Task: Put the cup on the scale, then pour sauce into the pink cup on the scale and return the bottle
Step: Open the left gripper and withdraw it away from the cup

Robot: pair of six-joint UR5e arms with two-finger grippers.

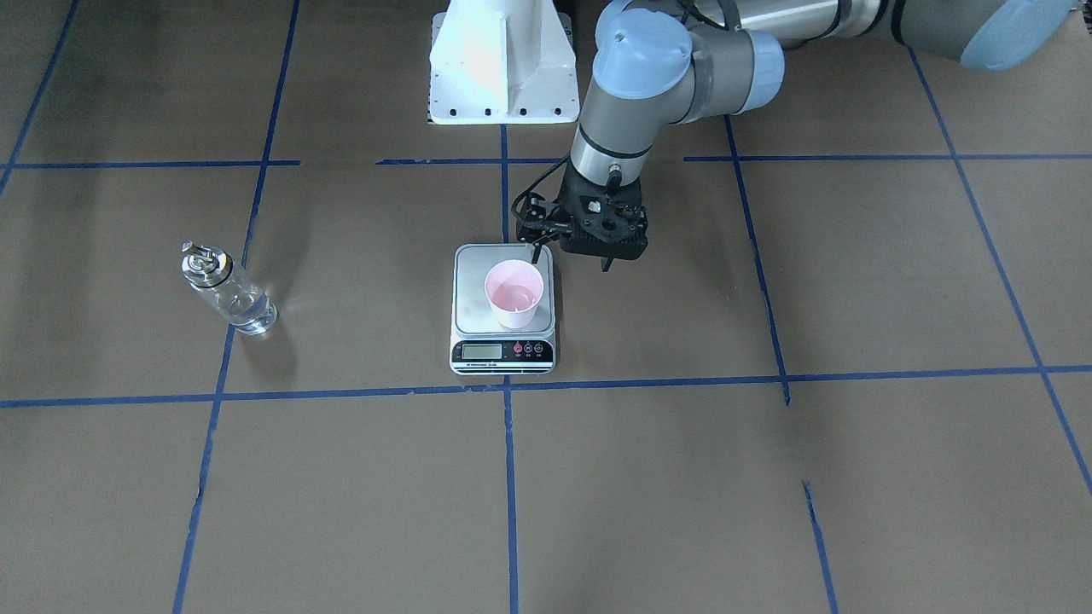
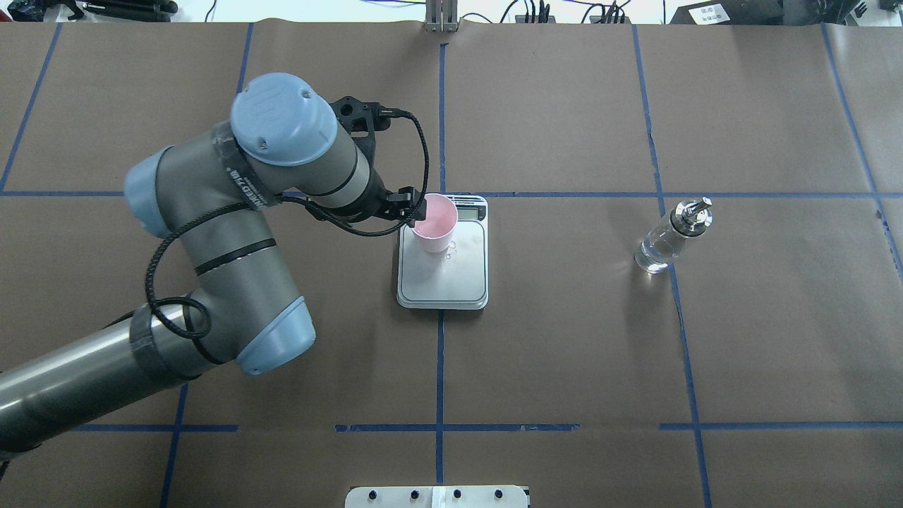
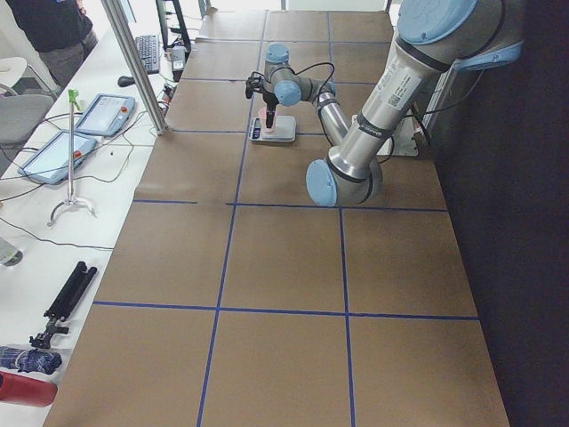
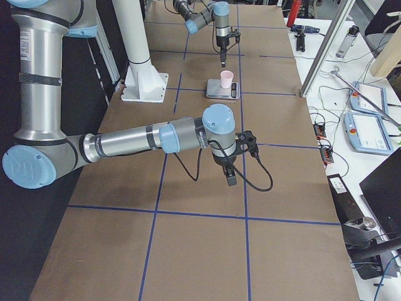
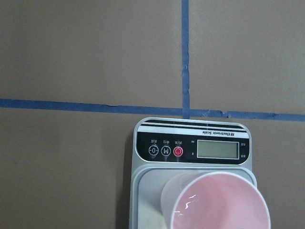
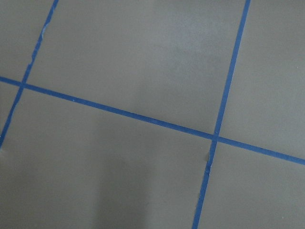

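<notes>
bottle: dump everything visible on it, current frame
The bottle is small, cylindrical, clear glass with a silver metal pourer cap. Clear, colourless liquid shows inside; the level is hard to read. It stands upright on the brown paper-covered table, at a blue tape line, well to the robot's right of the scale. Nothing but the table touches it.

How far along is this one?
Done: small pale pink paper cup stands on the flat silver kitchen scale. Glints inside it and droplets on the platform suggest pouring happened. In hand: nothing; the clear glass bottle stands upright, ungripped. Remaining: seemingly nothing.
</notes>
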